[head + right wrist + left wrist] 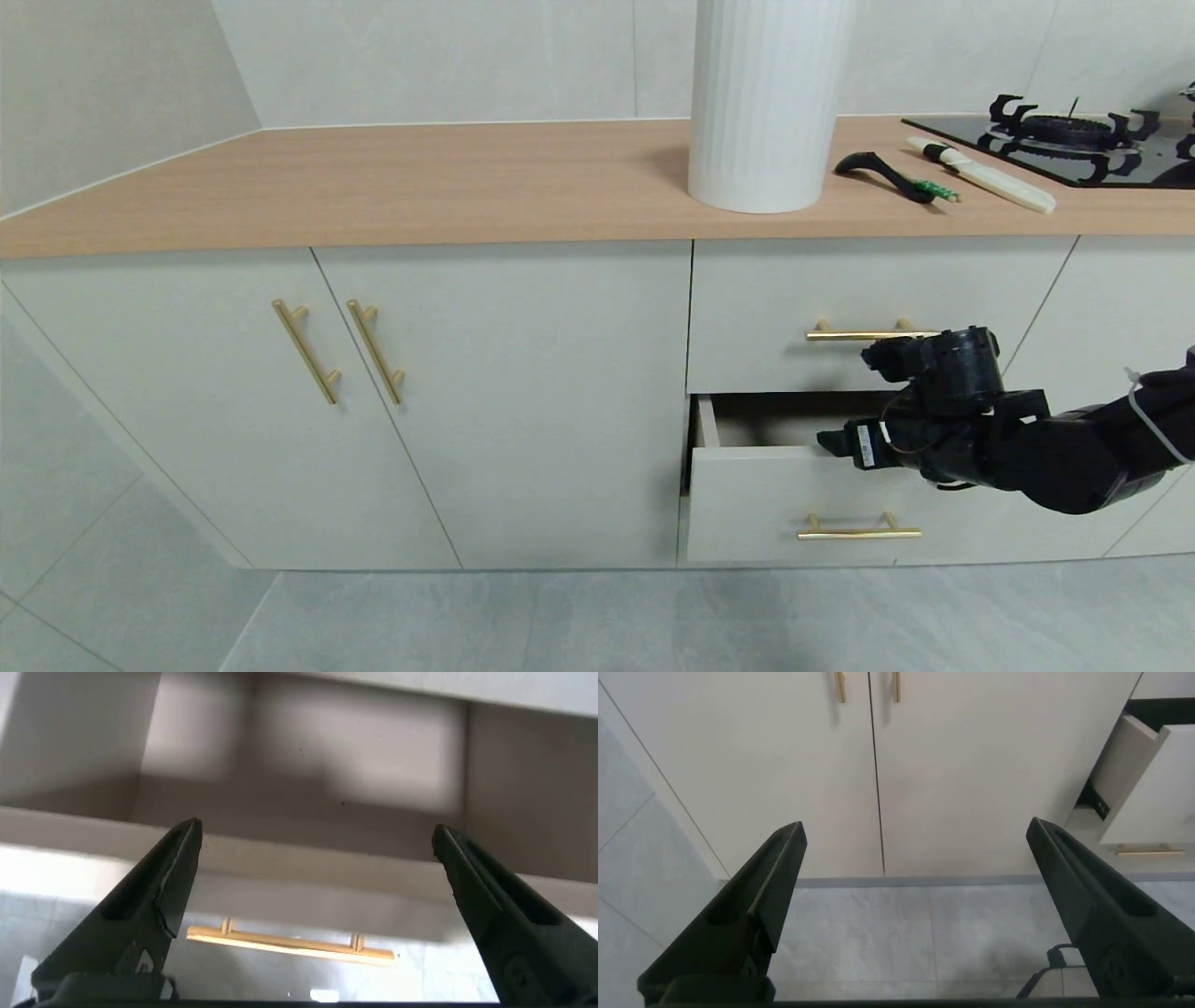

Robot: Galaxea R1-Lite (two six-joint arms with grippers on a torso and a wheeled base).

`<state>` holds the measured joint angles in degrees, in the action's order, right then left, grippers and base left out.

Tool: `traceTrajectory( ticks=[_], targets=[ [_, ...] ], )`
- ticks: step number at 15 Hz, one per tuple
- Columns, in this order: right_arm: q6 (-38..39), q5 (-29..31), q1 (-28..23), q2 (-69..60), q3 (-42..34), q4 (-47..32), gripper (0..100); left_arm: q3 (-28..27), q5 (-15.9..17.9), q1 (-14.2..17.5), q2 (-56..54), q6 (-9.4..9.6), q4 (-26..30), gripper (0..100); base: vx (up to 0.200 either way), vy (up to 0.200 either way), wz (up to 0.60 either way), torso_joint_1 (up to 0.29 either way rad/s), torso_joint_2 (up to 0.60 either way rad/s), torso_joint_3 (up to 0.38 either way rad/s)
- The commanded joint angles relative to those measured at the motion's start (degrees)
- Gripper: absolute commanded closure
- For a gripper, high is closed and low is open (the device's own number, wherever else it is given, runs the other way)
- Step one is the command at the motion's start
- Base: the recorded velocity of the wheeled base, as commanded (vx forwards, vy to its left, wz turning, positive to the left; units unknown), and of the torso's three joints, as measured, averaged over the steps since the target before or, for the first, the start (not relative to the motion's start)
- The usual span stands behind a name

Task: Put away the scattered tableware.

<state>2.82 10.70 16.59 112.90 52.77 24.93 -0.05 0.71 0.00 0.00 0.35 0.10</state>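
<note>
Two utensils lie on the wooden counter [420,187] at the right: a black one with a green end [894,177] and a long white one [980,175]. Below them the lower drawer [747,504] stands partly pulled out. My right gripper [851,399] hangs open at the drawer's top front edge, with nothing between its fingers. The right wrist view has the right gripper [316,833] looking into the bare drawer interior [308,765], with the gold handle [290,943] below. My left gripper [915,829] is open and holds nothing, low over the floor, facing the cabinet doors [878,775].
A tall white ribbed cylinder [761,103] stands on the counter left of the utensils. A gas hob [1074,135] sits at the far right. The upper drawer [868,289] and the double doors [373,392] are closed. Grey floor [560,625] spreads in front.
</note>
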Motion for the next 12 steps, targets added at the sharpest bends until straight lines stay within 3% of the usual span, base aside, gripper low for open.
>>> traceTrajectory(
  ticks=[1,12],
  targets=[
    [-0.1,0.0,0.0,-0.7,0.0,-0.8,0,0.0,0.0,0.0,0.1,0.00,0.0,0,0.000,0.000,0.00,0.000,0.00,0.000],
    [-5.4,-0.7,0.2,-8.0,1.4,-23.6,0,0.0,0.0,0.0,0.1,0.00,0.0,0,0.000,0.000,0.00,0.000,0.00,0.000]
  ],
)
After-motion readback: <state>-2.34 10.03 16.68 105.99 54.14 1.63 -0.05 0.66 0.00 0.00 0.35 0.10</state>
